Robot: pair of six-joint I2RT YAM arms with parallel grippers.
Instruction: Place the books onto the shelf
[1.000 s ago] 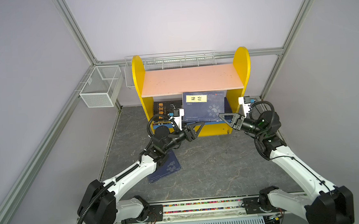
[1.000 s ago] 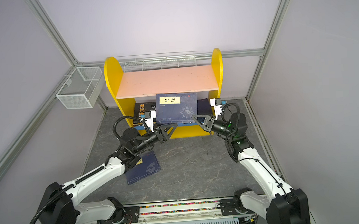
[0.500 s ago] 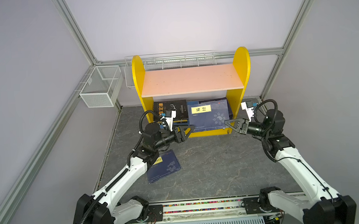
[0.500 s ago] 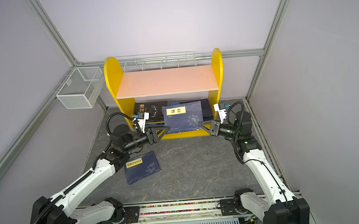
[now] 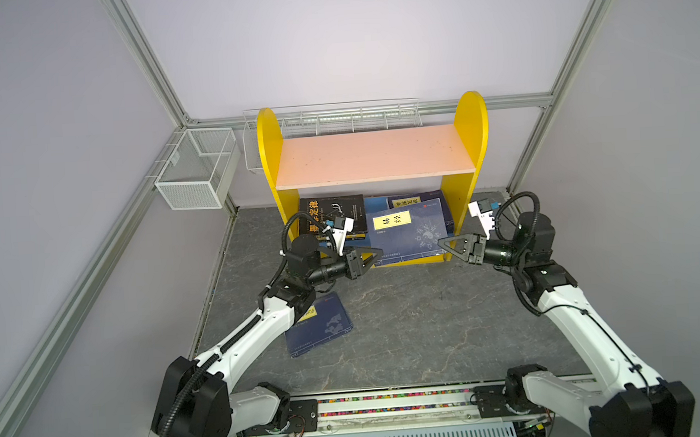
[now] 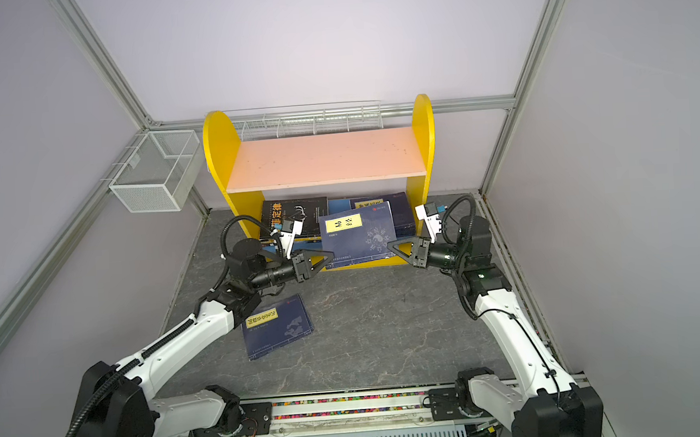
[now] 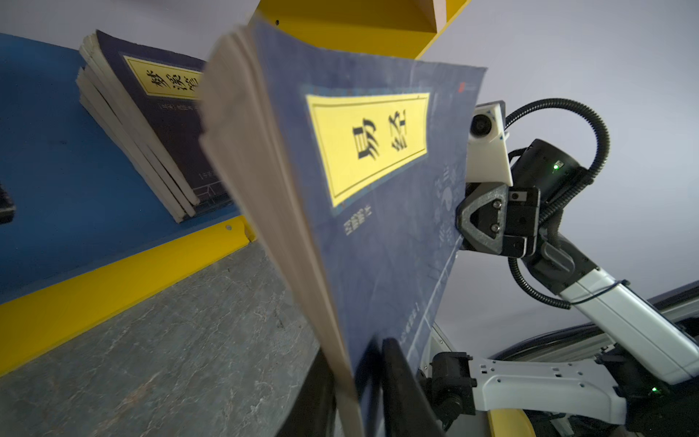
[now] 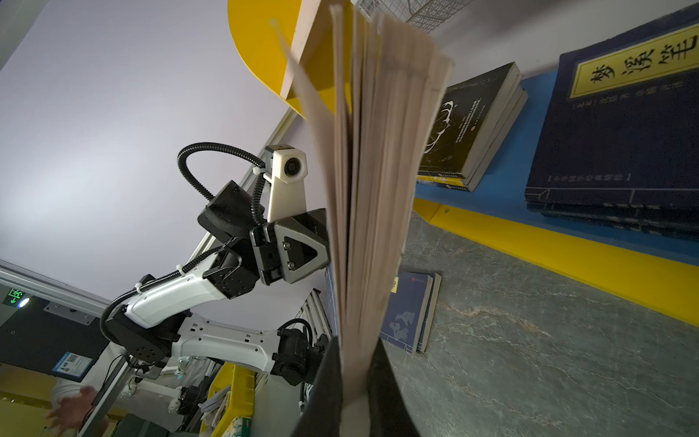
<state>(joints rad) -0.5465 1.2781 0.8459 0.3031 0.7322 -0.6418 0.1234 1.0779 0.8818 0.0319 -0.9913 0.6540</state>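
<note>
Pale lilac walls and aluminium posts enclose a grey marbled worktop. A white mesh basket hangs at its far-left corner, and a wire rack above its far edge.

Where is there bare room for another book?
Bare: the pink upper board, and the grey mat between the loose navy book and the right arm. Crowded: the blue lower board, with black books, a navy stack, and the held book in front.

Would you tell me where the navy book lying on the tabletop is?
In both top views the navy book lies left of centre, partly under the left arm, in front of the shelf.
</note>
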